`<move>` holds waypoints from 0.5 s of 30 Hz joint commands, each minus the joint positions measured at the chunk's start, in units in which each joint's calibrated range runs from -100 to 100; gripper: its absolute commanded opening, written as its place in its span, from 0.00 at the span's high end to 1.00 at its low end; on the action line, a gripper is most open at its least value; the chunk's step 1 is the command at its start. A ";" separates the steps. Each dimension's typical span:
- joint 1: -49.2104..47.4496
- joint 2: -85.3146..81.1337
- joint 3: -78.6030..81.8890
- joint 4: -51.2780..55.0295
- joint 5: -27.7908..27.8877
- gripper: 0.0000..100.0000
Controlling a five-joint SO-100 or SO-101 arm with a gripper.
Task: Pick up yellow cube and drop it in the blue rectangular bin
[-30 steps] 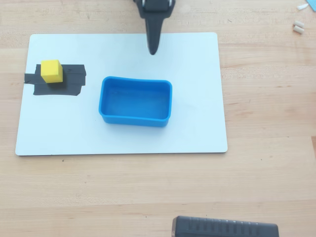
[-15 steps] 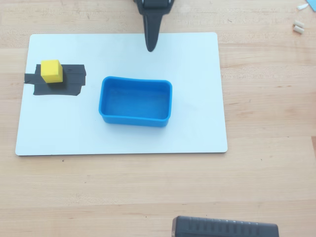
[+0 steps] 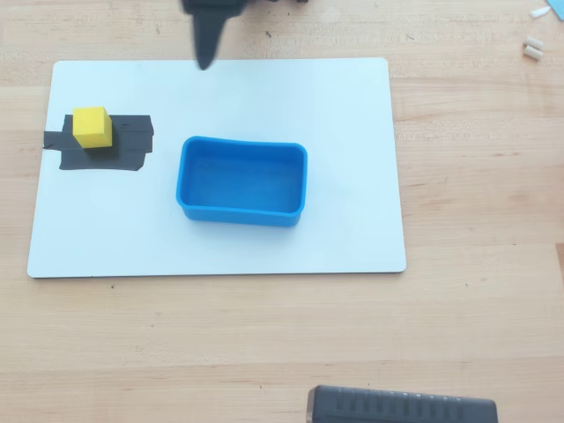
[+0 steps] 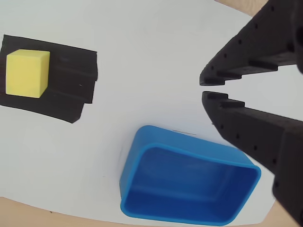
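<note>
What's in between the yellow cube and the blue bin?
In the overhead view, only black tape and bare white board lie between the yellow cube and blue bin.

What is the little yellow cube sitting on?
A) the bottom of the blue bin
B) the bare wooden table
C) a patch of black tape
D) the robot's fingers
C: in both views the yellow cube rests on the patch of black tape stuck to the white board, apart from the empty blue rectangular bin and the gripper.
</note>
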 commanded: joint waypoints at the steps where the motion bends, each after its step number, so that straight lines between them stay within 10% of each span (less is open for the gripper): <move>1: 4.65 7.26 -10.12 -0.43 4.40 0.99; 15: 17.34 38.19 -36.30 -1.66 11.58 0.99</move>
